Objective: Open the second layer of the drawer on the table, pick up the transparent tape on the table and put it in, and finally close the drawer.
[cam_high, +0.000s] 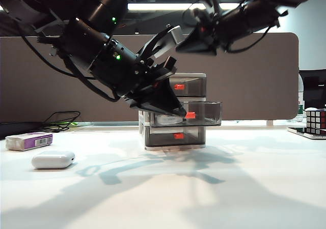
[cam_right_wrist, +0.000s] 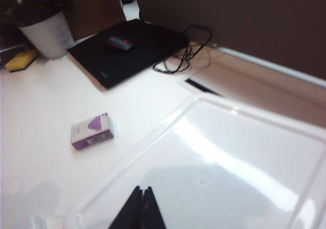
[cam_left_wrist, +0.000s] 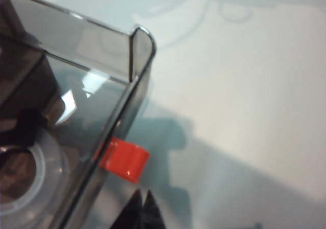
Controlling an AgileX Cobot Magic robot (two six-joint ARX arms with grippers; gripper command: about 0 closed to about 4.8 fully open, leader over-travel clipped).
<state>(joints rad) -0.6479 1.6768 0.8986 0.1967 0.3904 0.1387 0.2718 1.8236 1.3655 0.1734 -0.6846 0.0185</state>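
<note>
My left gripper (cam_left_wrist: 142,201) had its fingertips nearly together and held nothing. It hung just outside the front wall of the second layer of the drawer (cam_high: 204,113), close beside that layer's red-orange handle (cam_left_wrist: 125,159). That middle layer stood pulled out forward of the drawer (cam_high: 175,112), the white-framed cabinet at the centre of the tabletop (cam_high: 204,188). The top layer (cam_high: 189,85) and the bottom layer (cam_high: 175,136) sat flush in the frame.

The transparent tape (cam_left_wrist: 30,180) lay flat on the floor of the open second layer, behind its smoky front wall. In the exterior view it showed as a pale ring (cam_high: 169,119) inside that layer.

My right gripper (cam_right_wrist: 141,201) was also drawn together and empty. It was raised above the drawer and to the right of its top, clear of everything.

To the left of the drawer, a white rounded case (cam_high: 53,159) rested on the tabletop. Further left lay a white and purple box (cam_right_wrist: 91,131) with a barcode sticker on one end; its printing was too small to read. Black cables (cam_high: 61,121) lay behind that box. To the right of the drawer, a colour puzzle cube (cam_high: 316,121) sat at the tabletop edge. No brand name or legible writing showed on the drawer or on the tape.
</note>
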